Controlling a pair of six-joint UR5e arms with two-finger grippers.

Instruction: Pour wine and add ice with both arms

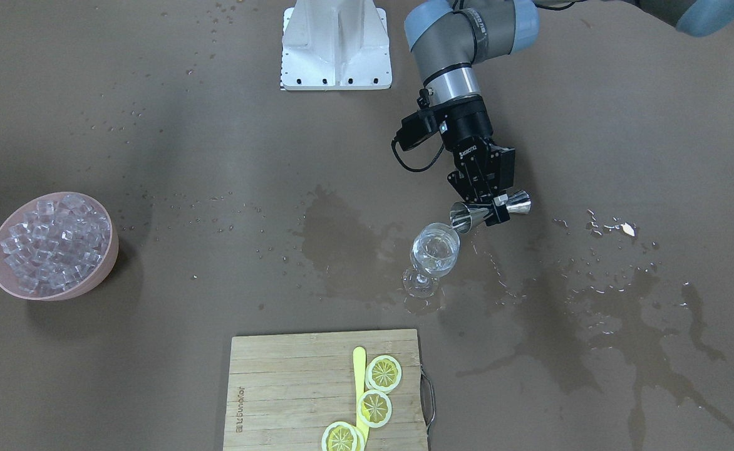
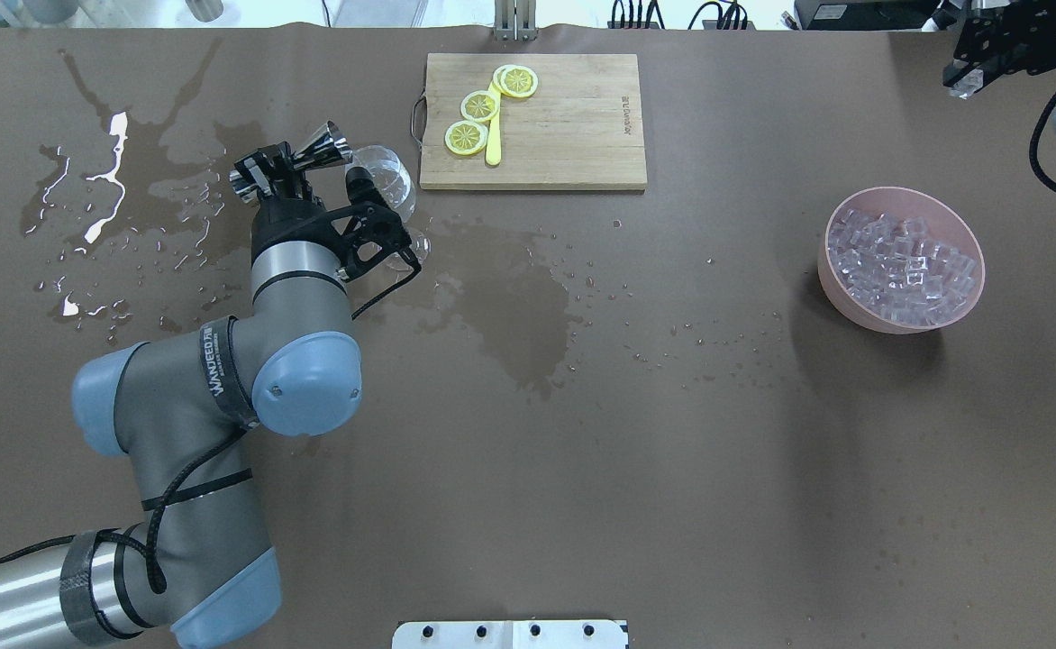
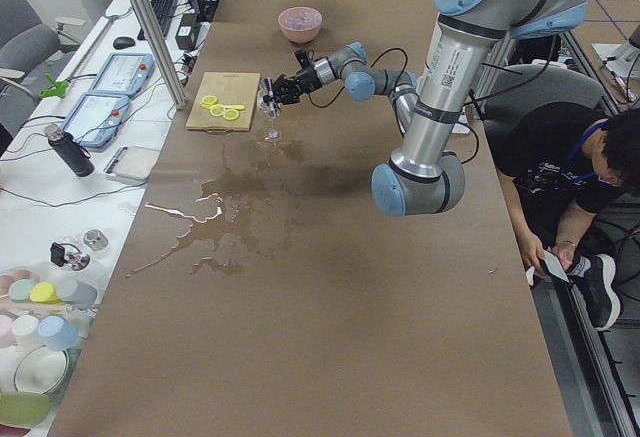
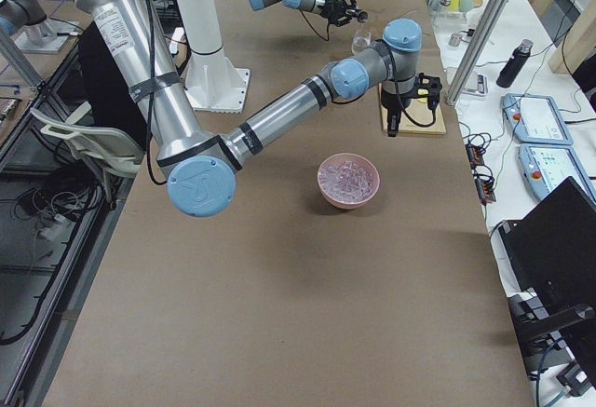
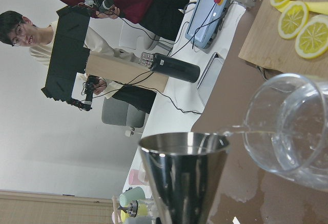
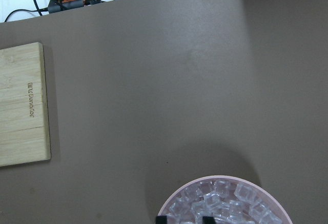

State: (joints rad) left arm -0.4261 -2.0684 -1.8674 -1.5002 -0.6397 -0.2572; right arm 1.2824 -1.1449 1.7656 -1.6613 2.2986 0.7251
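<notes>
"While the left tool point(image 1: 491, 208) clamps the steel jigger point(image 1: 466, 217) at its waist, why is the jigger lying nearly sideways?"
"So its mouth sits over the rim of the wine glass point(image 1: 434, 250). The wine point(image 5: 233, 130) runs across in a thin stream and gathers in the glass."
"And the cutting board point(image 2: 564, 135) with lemon slices point(image 2: 478, 106)?"
"Set just beyond the glass, untouched."
"Further right?"
"The ice point(image 2: 902, 266) sits heaped in its pink bowl point(image 2: 852, 317), well apart from the glass. The right tool point(image 6: 185, 220) hangs above it, fingers closed on what looks like an ice cube."
"Any writing?"
"ROBOTIQ on the left tool, WANJEED on an arm strap point(image 2: 213, 361). The board's burnt-in mark I cannot read."
</notes>
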